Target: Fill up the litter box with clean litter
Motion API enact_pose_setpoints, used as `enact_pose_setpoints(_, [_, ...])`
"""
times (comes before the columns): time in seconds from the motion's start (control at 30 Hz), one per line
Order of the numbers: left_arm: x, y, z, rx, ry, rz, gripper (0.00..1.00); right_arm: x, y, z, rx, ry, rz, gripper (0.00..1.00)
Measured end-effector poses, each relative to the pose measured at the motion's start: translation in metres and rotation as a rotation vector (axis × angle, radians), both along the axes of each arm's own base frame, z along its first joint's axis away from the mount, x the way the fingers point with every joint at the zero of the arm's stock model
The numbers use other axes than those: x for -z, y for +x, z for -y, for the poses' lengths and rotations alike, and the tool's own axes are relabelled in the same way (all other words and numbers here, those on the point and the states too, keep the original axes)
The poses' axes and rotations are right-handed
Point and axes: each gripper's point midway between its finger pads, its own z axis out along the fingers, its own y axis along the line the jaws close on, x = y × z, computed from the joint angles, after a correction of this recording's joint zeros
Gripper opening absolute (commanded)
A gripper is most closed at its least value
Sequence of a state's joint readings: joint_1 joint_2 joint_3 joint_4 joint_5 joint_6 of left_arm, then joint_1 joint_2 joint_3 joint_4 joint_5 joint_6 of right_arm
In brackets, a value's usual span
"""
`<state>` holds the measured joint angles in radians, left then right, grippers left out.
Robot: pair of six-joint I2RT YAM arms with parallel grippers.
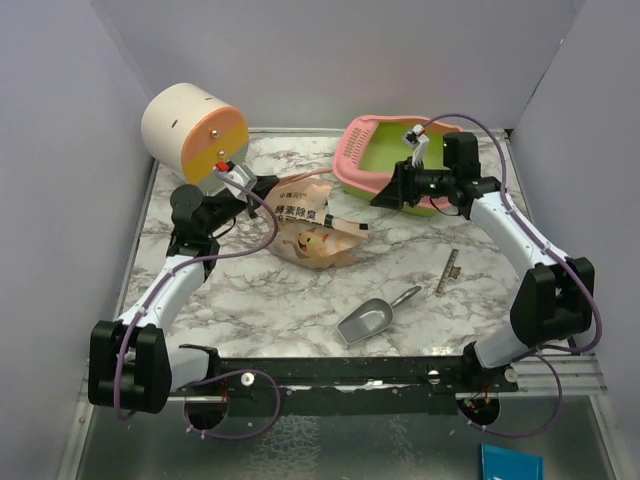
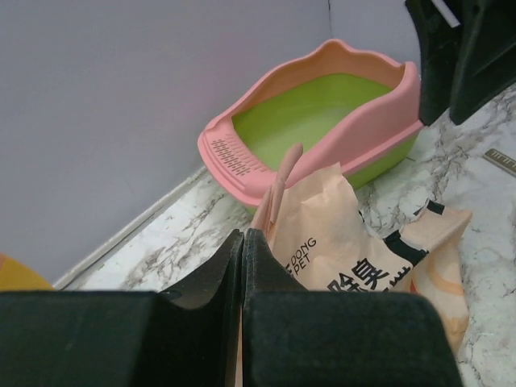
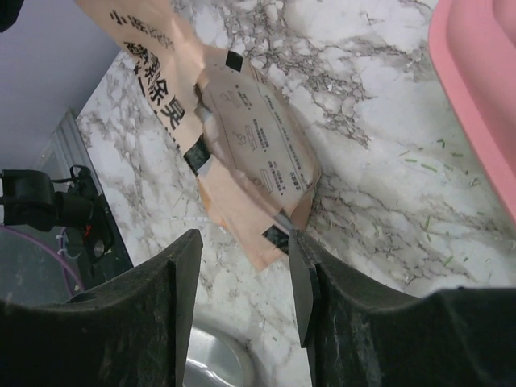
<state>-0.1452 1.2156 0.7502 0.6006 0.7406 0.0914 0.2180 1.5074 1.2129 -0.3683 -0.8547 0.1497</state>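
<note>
Where grey walls (image 1: 330,60) box marbled tabletop (image 1: 270,300) — one bag (image 1: 310,225), one scoop (image 1: 368,320), one litter box (image 1: 358,140).
Left end effector (image 2: 243,240) pinches bag; right end effector (image 3: 243,236) half-open — empty.

The bag (image 1: 312,228) lies on the table (image 1: 420,250) near its middle. Behind the bag and to its right sits the litter box (image 1: 355,140), behind and left the cylinder (image 1: 195,128), in front and slightly right the scoop (image 1: 368,322), and farther right a thin strip (image 1: 447,272).

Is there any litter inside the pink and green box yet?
Empty. The litter box shows only its bare, smooth green bottom in the left wrist view; no granules lie in it.
</note>
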Motion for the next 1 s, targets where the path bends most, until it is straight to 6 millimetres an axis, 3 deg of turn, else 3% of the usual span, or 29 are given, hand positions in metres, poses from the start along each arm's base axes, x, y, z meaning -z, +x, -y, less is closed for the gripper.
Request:
enact_pose_setpoints(0.17, [-0.008, -0.012, -0.005, -0.008, -0.061, 0.099, 0.00, 0.003, 0.014, -0.014, -0.054, 0.004, 0.004, 0.49])
enact_pose_setpoints(0.47, [-0.023, -0.027, -0.018, -0.023, -0.197, 0.217, 0.00, 0.022, 0.001, -0.058, -0.205, -0.007, 0.007, 0.49])
enact_pose_setpoints(0.7, [-0.036, -0.030, -0.022, -0.013, -0.252, 0.247, 0.00, 0.011, 0.006, -0.072, -0.244, 0.009, 0.127, 0.48])
enact_pose_setpoints(1.0, [-0.037, -0.029, -0.022, -0.008, -0.271, 0.248, 0.00, 0.000, 0.014, -0.084, -0.277, 0.043, 0.232, 0.48])
